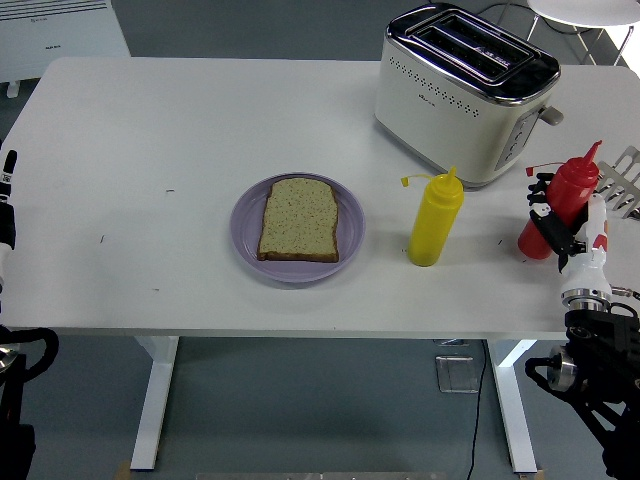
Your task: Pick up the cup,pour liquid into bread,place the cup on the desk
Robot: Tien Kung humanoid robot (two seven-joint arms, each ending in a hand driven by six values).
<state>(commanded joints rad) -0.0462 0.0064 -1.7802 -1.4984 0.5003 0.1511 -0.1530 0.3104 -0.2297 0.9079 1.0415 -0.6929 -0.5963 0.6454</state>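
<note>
A slice of bread [299, 220] lies on a purple plate [246, 243] near the table's middle. A yellow squeeze bottle [435, 219] stands upright to the right of the plate. At the table's right edge my right hand [558, 225] is shut on a red squeeze bottle [558, 207], which leans slightly with its nozzle up and to the right. The red bottle's base is at or just above the tabletop; I cannot tell if it touches. My left arm [6, 215] rests at the far left edge.
A white and chrome toaster [462, 92] stands at the back right, behind the two bottles. A metal spatula-like item [622, 182] pokes in at the right edge. A white radiator [60, 35] sits beyond the table's far left.
</note>
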